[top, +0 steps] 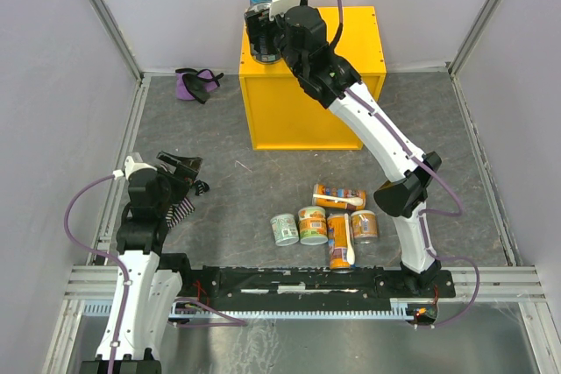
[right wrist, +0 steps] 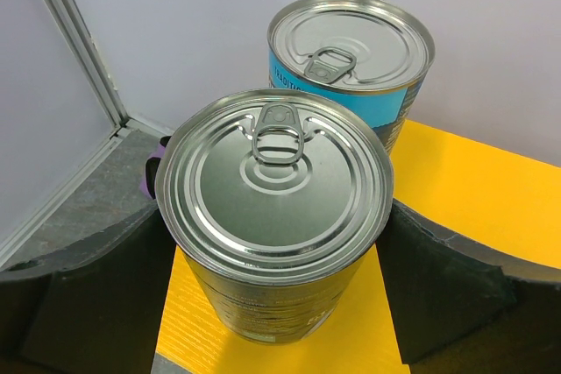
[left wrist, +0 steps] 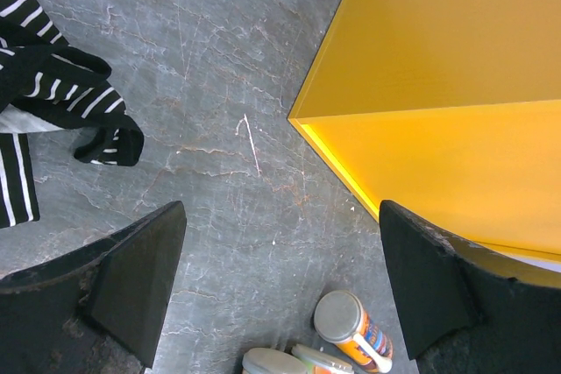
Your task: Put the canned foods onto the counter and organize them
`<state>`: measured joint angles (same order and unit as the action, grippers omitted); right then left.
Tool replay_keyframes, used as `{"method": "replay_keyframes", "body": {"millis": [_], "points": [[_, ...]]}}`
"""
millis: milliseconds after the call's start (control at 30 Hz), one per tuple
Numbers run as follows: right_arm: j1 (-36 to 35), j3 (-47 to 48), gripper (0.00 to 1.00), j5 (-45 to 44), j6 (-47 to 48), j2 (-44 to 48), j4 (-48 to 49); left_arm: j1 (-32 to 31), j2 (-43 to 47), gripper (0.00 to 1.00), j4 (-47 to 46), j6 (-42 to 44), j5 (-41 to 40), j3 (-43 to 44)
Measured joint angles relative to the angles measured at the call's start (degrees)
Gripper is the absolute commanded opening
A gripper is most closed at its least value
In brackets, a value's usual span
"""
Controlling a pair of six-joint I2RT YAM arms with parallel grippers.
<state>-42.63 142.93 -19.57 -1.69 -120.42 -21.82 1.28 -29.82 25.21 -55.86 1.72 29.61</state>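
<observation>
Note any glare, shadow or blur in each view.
Top view: even light, sharp throughout. Left wrist view: the yellow box glares brighter along its side's upper edge; floor crisp. Right wrist view: soft sheen on the near can lid, no blur.

From above and behind the arm bases [top: 412, 264], looks steeply down over the whole table [top: 219, 155]. From the left wrist, faces down at mid height onto a corner of the counter [left wrist: 456, 41] and loose cans [left wrist: 351, 326]. From the right wrist, sits close above the nearer can [right wrist: 276, 190] on that counter, common to all three.
</observation>
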Motion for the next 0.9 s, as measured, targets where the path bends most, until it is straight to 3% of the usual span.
{"method": "replay_keyframes", "body": {"millis": [200, 567, 800, 900], "points": [[0.00, 0.02, 0.29, -0.20, -0.02, 0.04, -0.13, 0.00, -0.02, 0.96, -0.02, 0.00, 0.28, -0.09], [0.00, 0.22, 0.85, -0.15, -0.20, 0.04, -0.52, 0.00, -0.17, 0.96, -0.04, 0.00, 0.33, -0.44], [0.07, 0.98, 0.99, 0.07, -0.55, 0.04, -2.01, 0.00, -0.17, 0.97, -0.04, 0.00, 0.33, -0.44], [0.07, 1.11, 0.99, 0.07, -1.05, 0.04, -2.60, 0.00, -0.17, 0.97, -0.02, 0.00, 0.33, -0.44]]}}
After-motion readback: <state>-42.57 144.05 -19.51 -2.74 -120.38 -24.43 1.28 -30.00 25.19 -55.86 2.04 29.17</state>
